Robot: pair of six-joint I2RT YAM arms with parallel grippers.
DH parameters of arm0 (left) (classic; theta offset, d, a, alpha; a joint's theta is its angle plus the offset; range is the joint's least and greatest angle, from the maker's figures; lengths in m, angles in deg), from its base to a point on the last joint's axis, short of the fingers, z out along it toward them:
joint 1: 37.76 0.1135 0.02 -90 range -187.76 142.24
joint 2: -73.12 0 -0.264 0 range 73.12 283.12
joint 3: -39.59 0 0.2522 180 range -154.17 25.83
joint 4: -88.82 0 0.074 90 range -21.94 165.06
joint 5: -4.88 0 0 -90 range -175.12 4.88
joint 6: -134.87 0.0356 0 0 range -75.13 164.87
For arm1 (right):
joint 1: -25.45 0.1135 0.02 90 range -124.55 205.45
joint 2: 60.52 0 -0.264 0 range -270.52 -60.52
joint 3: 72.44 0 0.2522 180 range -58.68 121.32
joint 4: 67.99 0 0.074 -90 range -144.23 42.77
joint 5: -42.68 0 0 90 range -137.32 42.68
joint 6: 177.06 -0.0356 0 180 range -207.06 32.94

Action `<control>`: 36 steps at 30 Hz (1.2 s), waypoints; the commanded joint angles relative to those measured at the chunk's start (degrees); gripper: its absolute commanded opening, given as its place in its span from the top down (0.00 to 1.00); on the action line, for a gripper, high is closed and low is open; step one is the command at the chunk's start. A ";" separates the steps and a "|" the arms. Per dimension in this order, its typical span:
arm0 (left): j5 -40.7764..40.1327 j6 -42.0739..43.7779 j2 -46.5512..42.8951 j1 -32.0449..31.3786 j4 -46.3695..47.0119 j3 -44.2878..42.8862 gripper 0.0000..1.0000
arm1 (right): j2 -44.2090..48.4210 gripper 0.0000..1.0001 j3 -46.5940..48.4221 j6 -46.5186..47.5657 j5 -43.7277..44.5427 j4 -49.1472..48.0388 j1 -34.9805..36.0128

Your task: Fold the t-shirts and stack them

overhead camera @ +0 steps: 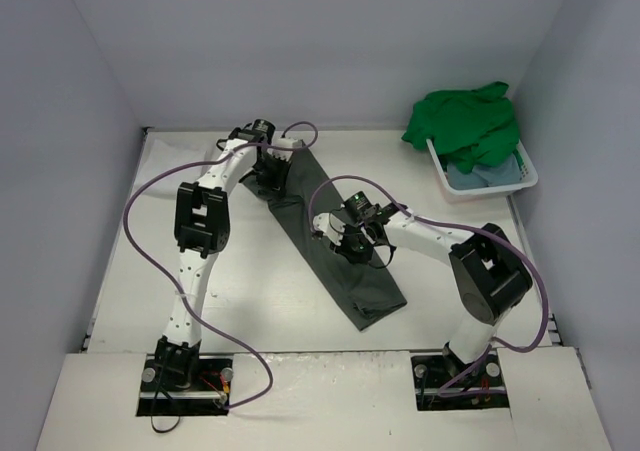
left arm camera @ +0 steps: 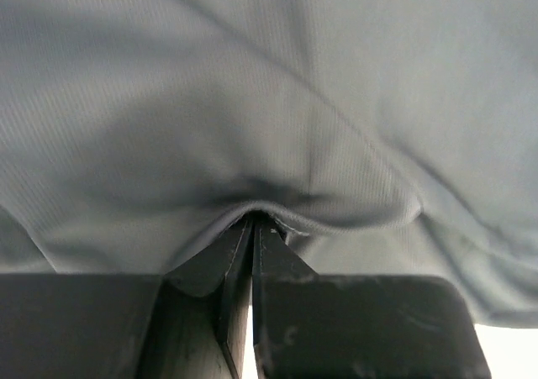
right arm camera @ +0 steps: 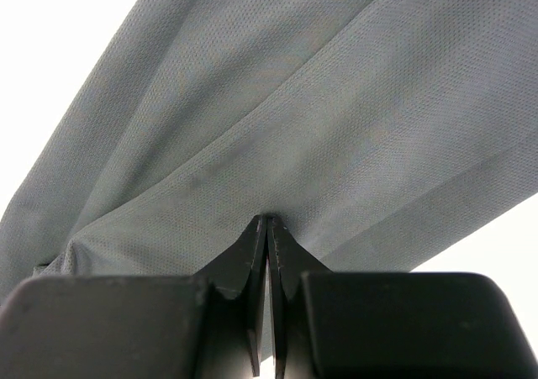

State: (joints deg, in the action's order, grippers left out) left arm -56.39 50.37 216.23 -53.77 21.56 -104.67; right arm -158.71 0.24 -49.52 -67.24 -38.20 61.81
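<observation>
Grey shirt [overhead camera: 372,293] runs eleven-to-five, table [overhead camera: 270,296] open either side; left gripper [overhead camera: 270,179] pinches its eleven-o'clock end, right gripper [overhead camera: 351,249] clamps mid-strip.

Two robot arms share one look. The left arm [overhead camera: 190,281] and right arm [overhead camera: 425,233] are slim white links joined by chunky black joint blocks. A purple left cable [overhead camera: 127,229] runs in loose loops along one, and a matching right cable [overhead camera: 547,311] along the other. The left base [overhead camera: 172,363] and right base [overhead camera: 462,366] are black mounts on dark plates. The left fingers [left arm camera: 353,328] and right fingers [right arm camera: 126,328] are matte black wedges, lightly scuffed.
</observation>
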 commanded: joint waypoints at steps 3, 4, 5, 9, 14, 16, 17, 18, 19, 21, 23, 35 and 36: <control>-3.41 3.11 -8.37 0.36 -1.79 5.95 1.00 | 0.72 1.00 0.59 -0.01 -1.17 -0.30 -0.24; -3.85 3.38 -8.72 0.54 -1.88 6.91 1.00 | 0.81 1.00 0.50 -0.10 -1.17 -0.21 -0.24; -4.29 4.25 -8.72 0.80 -2.92 8.05 1.00 | 0.90 1.00 0.50 -0.10 -1.17 -0.21 -0.24; -5.71 5.22 -10.39 1.51 -2.58 11.57 1.00 | 0.64 1.00 0.24 -0.10 -1.08 -0.12 -0.15; -3.95 3.82 -13.29 3.00 -1.61 10.36 1.00 | -0.59 1.00 0.41 -0.01 -0.82 -0.21 -0.24; -3.33 3.47 -13.56 3.18 -2.57 6.94 1.00 | -0.95 1.00 0.50 -0.01 -0.91 -0.21 -0.24; -3.16 3.21 -13.73 3.27 -3.01 5.70 1.00 | -1.30 1.00 0.50 -0.01 -0.99 -0.12 -0.24; -2.28 3.12 -13.73 3.35 -3.45 3.34 1.00 | -1.56 1.00 0.50 -0.01 -1.08 -0.30 -0.24; -1.84 2.94 -13.73 3.35 -4.33 2.19 1.00 | -2.09 1.00 0.59 -0.01 -1.17 -0.30 -0.24; -0.09 2.50 -13.82 3.35 -4.95 -0.27 1.00 | -2.35 1.00 0.50 -0.10 -1.43 -0.30 -0.24; 1.06 2.06 -14.35 3.35 -5.48 -1.07 1.00 | -2.79 1.00 0.32 -0.10 -1.52 -0.30 -0.24; 9.06 -0.93 -11.89 2.30 -2.49 1.29 1.00 | -3.32 1.00 0.50 -0.27 -1.61 -0.21 -0.24; 9.06 -0.93 -11.71 2.13 -1.97 1.82 1.00 | -3.23 1.00 0.50 -0.27 -1.61 -0.21 -0.24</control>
State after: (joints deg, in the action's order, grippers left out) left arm -50.46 50.59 205.67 -50.84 18.42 -102.98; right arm -160.81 0.28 -49.56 -67.88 -38.61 61.81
